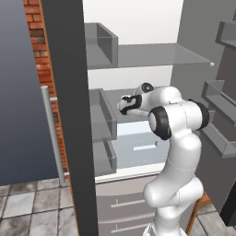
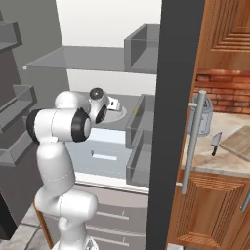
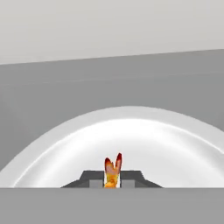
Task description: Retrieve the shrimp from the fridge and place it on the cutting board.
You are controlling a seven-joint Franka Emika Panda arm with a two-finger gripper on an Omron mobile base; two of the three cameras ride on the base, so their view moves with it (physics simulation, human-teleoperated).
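shrimp pinched between pincer fingertips

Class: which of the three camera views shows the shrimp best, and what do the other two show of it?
The hand view: the shrimp stands orange between the gripper fingertips, over a white plate. In the left base view the arm's hand covers that spot. In the right base view it is too small to make out.

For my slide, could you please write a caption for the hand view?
The fingers close on the shrimp above a white plate inside the fridge.
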